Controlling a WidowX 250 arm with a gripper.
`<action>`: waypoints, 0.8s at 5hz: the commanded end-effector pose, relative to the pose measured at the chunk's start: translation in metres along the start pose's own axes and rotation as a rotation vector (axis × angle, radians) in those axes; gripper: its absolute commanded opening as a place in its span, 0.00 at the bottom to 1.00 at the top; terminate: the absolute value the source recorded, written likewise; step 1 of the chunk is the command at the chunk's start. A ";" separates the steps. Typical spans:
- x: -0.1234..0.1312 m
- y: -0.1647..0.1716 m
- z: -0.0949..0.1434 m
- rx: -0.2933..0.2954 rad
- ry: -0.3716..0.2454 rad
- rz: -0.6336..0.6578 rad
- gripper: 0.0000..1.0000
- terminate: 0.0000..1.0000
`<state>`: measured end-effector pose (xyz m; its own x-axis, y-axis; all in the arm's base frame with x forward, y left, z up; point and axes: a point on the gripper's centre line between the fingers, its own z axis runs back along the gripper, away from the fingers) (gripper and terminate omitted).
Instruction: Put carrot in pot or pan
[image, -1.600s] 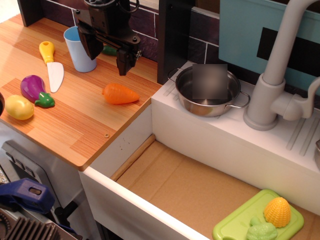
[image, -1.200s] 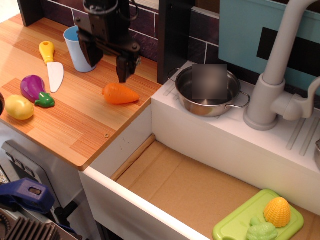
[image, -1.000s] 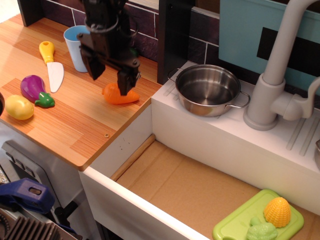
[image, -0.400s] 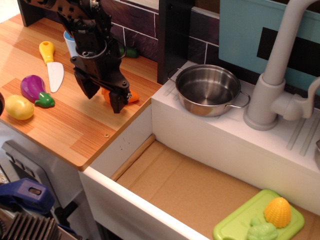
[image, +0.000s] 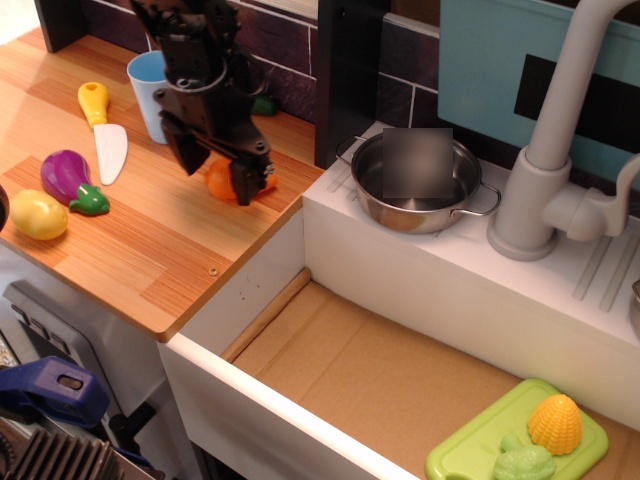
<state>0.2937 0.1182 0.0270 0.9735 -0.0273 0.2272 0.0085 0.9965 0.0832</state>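
The orange carrot (image: 222, 180) is behind and below the right finger of my black gripper (image: 217, 178), on the wooden counter (image: 150, 250) near its right edge. The jaws are wide open, not yet around the carrot, which still lies where it lay before. Its pointed tip sticks out to the right of the right finger (image: 243, 180). The shiny steel pot (image: 368, 195) with wire loop handles stands on the white ledge to the right of the gripper, apart from it. A grey blurred patch covers part of the pot's inside.
A blue cup (image: 146, 88), a toy knife (image: 103, 130), a purple eggplant (image: 64, 176) and a yellow lemon-like toy (image: 37, 214) lie to the left. A grey faucet (image: 545, 190) stands right of the pot. A green board (image: 470, 455) with a corn toy (image: 555, 422) lies in the cardboard-floored basin.
The gripper came down from beside the cup towards the carrot and stayed open. It is now lower than before, and the carrot still lies where it was.
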 end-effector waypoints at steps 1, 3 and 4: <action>0.014 0.005 -0.002 -0.012 -0.038 -0.007 1.00 0.00; 0.008 0.003 -0.011 -0.034 -0.024 0.021 0.00 0.00; 0.005 0.000 -0.012 -0.034 -0.023 0.030 0.00 0.00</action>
<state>0.2943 0.1121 0.0079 0.9812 0.0112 0.1928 -0.0184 0.9992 0.0360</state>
